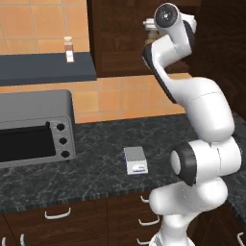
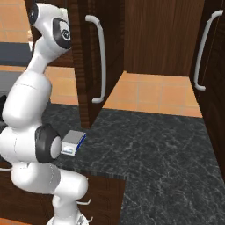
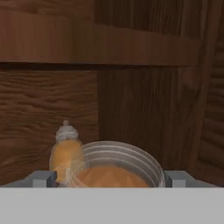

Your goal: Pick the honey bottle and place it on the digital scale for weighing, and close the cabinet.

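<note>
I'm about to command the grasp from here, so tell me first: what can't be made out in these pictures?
- Grip on the jar: hand view, its lower body is cut off by the gripper, the grey band at the bottom edge.
- Honey bottle: hand view, partly overlapped by the jar's rim.
- Cabinet interior: right base view, hidden by its open door.
- Scale display: left base view, too small to read.

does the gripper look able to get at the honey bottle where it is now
Probably not. In the hand view the honey bottle sits by the left gripper fingertip inside the open cabinet, and the jar beside it is in the way.
</note>
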Robot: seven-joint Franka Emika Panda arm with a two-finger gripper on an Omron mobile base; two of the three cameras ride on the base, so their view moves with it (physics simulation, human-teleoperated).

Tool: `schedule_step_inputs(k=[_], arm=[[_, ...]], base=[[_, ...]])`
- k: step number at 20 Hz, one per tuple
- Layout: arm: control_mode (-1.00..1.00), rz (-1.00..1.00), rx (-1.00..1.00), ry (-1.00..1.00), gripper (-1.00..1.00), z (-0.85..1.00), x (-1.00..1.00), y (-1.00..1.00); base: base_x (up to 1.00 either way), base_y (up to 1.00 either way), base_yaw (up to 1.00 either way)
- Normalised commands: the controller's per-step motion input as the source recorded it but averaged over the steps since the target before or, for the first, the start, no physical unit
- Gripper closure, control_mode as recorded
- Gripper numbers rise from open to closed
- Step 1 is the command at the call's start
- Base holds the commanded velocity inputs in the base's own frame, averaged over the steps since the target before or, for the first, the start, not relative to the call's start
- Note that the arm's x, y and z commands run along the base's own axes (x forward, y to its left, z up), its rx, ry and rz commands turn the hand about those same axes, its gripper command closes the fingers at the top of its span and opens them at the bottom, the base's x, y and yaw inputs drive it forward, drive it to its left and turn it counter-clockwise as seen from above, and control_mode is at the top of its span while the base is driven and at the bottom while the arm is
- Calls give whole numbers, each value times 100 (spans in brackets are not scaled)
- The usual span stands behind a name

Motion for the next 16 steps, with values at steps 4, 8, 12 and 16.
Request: schedule_step_inputs(k=[4,8,12,16], arm=[[-100,4,0,-25,100,-13,-100,85],[-100,18,-3,1,100,6,-100,23],[-100,32,-4,2,100,-28,-100,20],[-100,57,-4,0,100,-61,-78,31]], base=[[0,0,0],[0,0,0],[0,0,0],[0,0,0]])
